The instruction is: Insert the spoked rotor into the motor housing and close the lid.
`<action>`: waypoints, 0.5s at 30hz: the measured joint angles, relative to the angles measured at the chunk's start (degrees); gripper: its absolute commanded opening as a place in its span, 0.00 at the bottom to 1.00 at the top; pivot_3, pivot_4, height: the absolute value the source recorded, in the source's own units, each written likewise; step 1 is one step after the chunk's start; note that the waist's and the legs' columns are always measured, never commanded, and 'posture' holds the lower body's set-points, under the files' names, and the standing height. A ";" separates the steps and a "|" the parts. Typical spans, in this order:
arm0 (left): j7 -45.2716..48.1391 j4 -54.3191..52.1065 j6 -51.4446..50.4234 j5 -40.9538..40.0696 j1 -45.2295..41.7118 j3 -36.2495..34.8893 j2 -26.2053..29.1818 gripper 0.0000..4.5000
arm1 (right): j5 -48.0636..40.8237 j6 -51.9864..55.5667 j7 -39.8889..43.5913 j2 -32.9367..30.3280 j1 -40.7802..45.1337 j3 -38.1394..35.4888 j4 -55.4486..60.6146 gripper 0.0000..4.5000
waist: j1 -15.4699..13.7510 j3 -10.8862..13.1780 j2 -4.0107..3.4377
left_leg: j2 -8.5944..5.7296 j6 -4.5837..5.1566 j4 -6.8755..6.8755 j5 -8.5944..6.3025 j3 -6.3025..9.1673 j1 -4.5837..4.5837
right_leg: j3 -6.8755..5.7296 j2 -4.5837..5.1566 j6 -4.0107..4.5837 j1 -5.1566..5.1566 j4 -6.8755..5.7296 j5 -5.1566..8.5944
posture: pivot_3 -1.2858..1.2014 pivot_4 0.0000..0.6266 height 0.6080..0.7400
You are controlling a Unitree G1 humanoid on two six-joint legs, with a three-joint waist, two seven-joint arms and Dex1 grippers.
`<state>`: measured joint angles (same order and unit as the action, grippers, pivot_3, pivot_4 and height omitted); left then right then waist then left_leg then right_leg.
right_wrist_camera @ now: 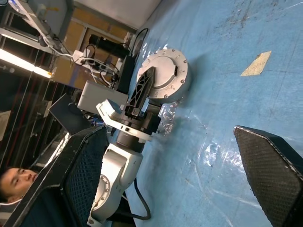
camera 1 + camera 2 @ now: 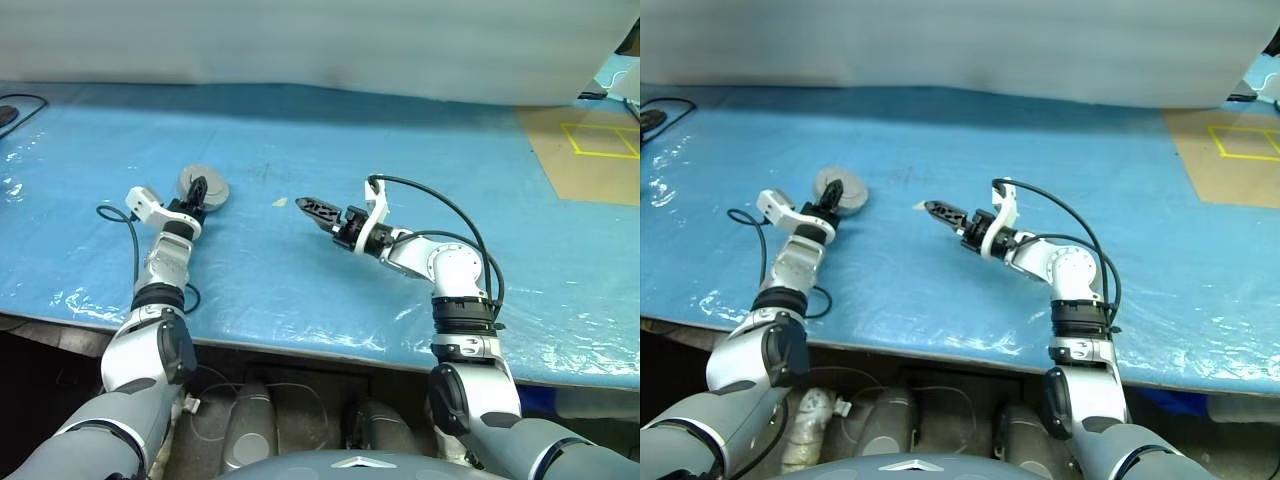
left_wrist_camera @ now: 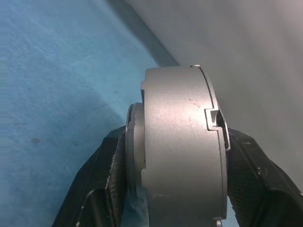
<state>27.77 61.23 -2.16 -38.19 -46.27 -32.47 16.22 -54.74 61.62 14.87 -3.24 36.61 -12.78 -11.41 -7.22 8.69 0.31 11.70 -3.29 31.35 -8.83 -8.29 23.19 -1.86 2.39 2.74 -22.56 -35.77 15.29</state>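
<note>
Head views — left claw [image 2: 200, 192]: clamped across the motor housing [image 2: 203, 188], a round silver unit held on edge low over the blue worktop [image 2: 300, 290], far left of centre.
Head views — right claw [image 2: 318, 209]: empty, fingers spread wide, hanging level near mid-worktop and well apart from the housing.
Head views — scrap: a small pale scrap [image 2: 281, 202] lies on the blue sheet between the two claws.
Left wrist view — grip: both black fingers [image 3: 111, 165] press the flat faces of the housing; a cover plate with a notched edge sits on one face, so it looks closed already.
Right wrist view — housing: the round lid face with small rim screws shows, the left claw's finger across it.
Step in hand: judging by the seated lid, the closing looks done — the spoked rotor would be inside, though I cannot see it.
Next move: probably lower the housing flat onto the worktop and let go gently, so it does not roll on its rim.
Writing: no brand, label or lettering can be read on anything.
</note>
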 measured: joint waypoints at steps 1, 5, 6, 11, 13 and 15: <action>0.19 0.51 0.06 0.26 0.00 -0.01 0.11 0.56 | 0.40 -0.05 0.03 -0.17 -0.11 0.00 0.00 0.99 | -0.01 0.00 0.00 | -0.01 0.00 0.00 0.00 0.00 0.01 | 0.00 0.00 0.00 0.00 0.00 0.00 | 0.52 0.24 1.00; -0.37 1.96 0.55 1.06 0.02 -0.28 1.65 0.91 | 1.25 -0.06 0.14 -0.32 -0.98 0.11 0.01 1.00 | 0.07 0.00 0.01 | 0.00 0.00 -0.01 0.00 0.00 -0.04 | -0.01 -0.02 0.02 0.00 -0.01 -0.01 | 0.52 0.24 1.00; -0.82 2.28 0.72 1.30 0.02 -0.50 2.11 0.97 | 1.52 -0.06 0.23 -0.49 -1.15 0.15 0.02 1.00 | 0.12 0.00 0.01 | 0.00 0.00 -0.01 0.00 0.00 -0.06 | -0.01 -0.02 0.03 0.00 -0.01 -0.02 | 0.52 0.24 1.00; -3.80 3.96 3.13 3.84 0.26 -0.86 6.85 0.99 | 2.98 -0.16 1.11 -0.63 -1.27 1.08 0.03 1.00 | 0.27 0.00 0.00 | 0.06 0.00 -0.01 0.00 0.00 -0.11 | -0.01 -0.05 0.04 0.00 -0.03 -0.02 | 0.52 0.24 1.00; -4.36 4.05 4.17 4.47 0.52 -1.12 9.18 0.99 | 3.32 -0.21 1.43 -0.51 -1.30 1.43 0.03 1.00 | 0.15 0.00 0.00 | 0.05 0.00 -0.03 0.00 0.00 -0.11 | 0.00 -0.03 0.04 0.00 -0.01 -0.02 | 0.52 0.24 1.00; -4.68 4.43 5.15 4.61 1.32 -2.13 11.57 0.99 | 3.80 -0.25 1.93 -0.43 -1.31 2.00 0.03 1.00 | 0.18 0.00 0.00 | 0.05 0.00 -0.03 0.00 0.00 -0.11 | 0.01 0.00 0.04 0.00 0.00 -0.02 | 0.52 0.24 1.00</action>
<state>23.09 65.66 2.98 -33.58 -44.94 -34.61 27.78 -50.93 61.37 16.80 -3.67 35.31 -10.77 -11.38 -7.04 8.69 0.31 11.75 -3.29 31.33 -8.83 -8.29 23.08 -1.85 2.39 2.78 -22.56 -35.77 15.27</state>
